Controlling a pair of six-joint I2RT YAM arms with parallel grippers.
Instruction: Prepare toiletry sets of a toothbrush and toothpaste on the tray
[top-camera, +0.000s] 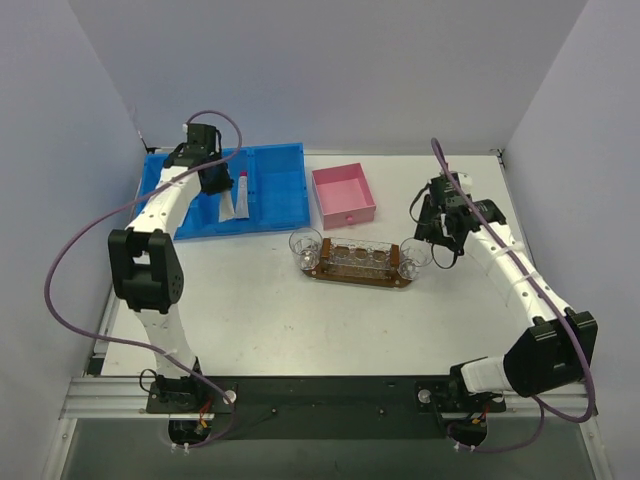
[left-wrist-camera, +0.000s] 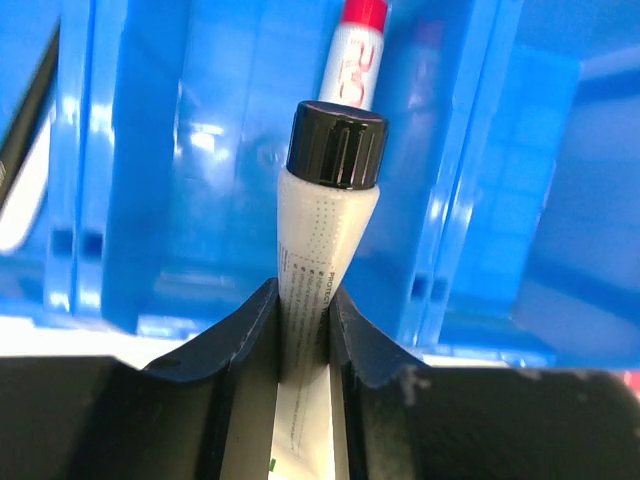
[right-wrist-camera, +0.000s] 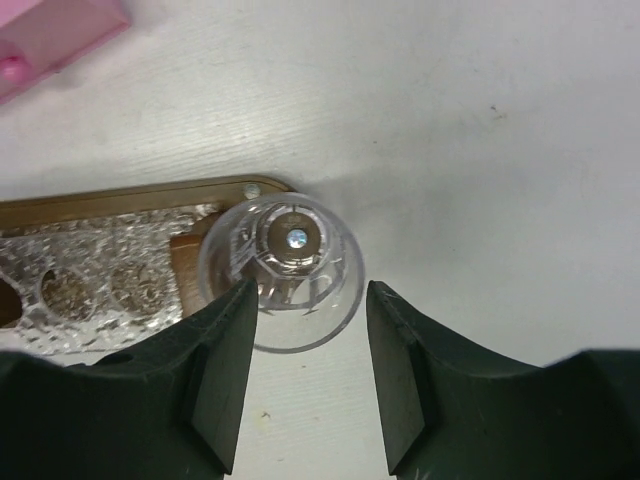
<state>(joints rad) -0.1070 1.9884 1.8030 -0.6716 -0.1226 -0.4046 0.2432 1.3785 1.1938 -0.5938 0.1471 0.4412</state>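
My left gripper (left-wrist-camera: 303, 300) is shut on a white toothpaste tube (left-wrist-camera: 318, 240) with a black cap, held over the blue bin (left-wrist-camera: 150, 150); it also shows in the top view (top-camera: 212, 178). A second tube with a red-pink cap (left-wrist-camera: 356, 45) lies beyond it in the bin. The brown oval tray (top-camera: 380, 279) lies mid-table with a clear cup at its left end (top-camera: 305, 245) and another at its right end (top-camera: 413, 255). My right gripper (right-wrist-camera: 310, 295) is open just above the right cup (right-wrist-camera: 285, 290), which is empty. No toothbrush shows clearly.
A pink square box (top-camera: 343, 195) stands behind the tray, right of the blue bin (top-camera: 275, 185). Clear bubbly plastic (right-wrist-camera: 90, 270) covers the tray's middle. The table's right edge is close to my right arm (top-camera: 515, 265).
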